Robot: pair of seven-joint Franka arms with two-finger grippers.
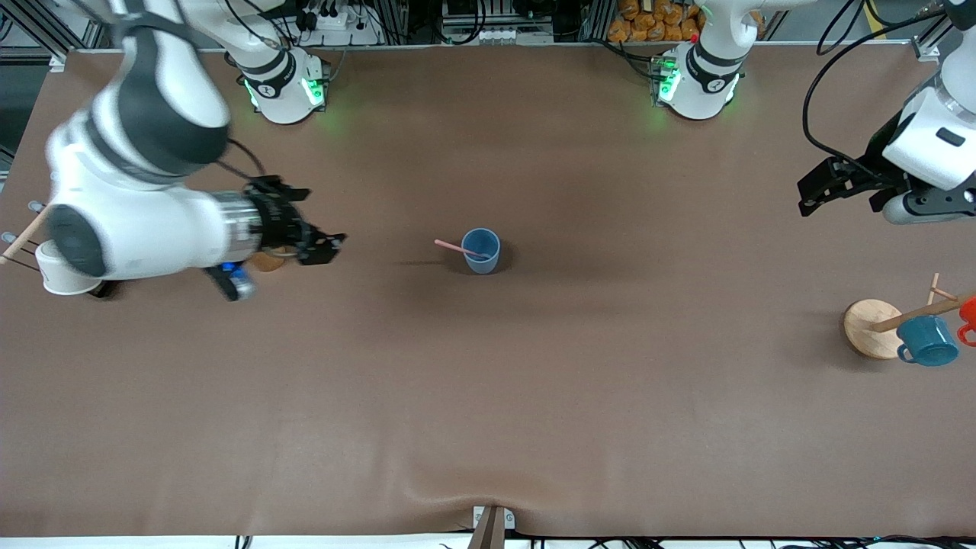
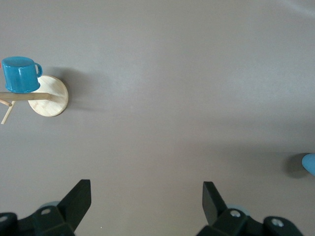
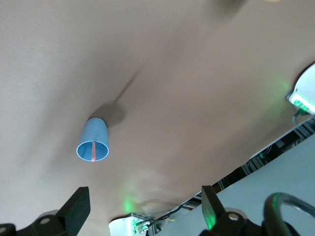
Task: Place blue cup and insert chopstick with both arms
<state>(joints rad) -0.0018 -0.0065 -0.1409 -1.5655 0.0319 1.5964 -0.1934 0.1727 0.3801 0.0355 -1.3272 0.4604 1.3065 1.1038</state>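
The light-blue cup (image 1: 481, 252) stands upright at the middle of the table. The pale-pink chopstick (image 1: 454, 246) rests in it, leaning out over the rim toward the right arm's end. My right gripper (image 1: 324, 248) is open and empty, up over the table between the cup and the right arm's end. Its wrist view shows the cup (image 3: 93, 140) with the chopstick (image 3: 93, 151) inside, apart from the open gripper (image 3: 142, 204). My left gripper (image 1: 820, 191) is open and empty over the left arm's end; in its wrist view (image 2: 146, 201) only the cup's edge (image 2: 309, 163) shows.
A wooden rack on a round base (image 1: 871, 328) holds a teal mug (image 1: 926, 341) and a red mug (image 1: 968, 313) at the left arm's end. A white cup (image 1: 61, 276) and a brown object (image 1: 267, 261) sit at the right arm's end.
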